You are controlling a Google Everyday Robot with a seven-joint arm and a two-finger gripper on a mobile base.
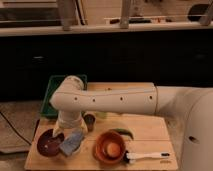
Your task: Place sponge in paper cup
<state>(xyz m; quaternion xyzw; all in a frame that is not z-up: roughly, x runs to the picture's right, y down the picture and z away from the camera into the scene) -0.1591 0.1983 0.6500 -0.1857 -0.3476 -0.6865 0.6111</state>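
Note:
The sponge (72,142), a light blue-grey block, sits tilted at the front left of the wooden table (150,131), right beside a dark maroon bowl (49,143). My white arm reaches in from the right and bends down over it. The gripper (73,132) is directly above the sponge, at its top edge, and its two open fingers show below the wrist. I cannot tell whether it holds the sponge. The paper cup does not show; the sponge and the wrist cover the spot beneath them.
A small dark grey cup (90,121) stands just right of the wrist. An orange bowl (111,148) holds a round orange thing. A green item (124,133) and a white-handled brush (148,156) lie to the right. A green tray (52,95) is at the back left.

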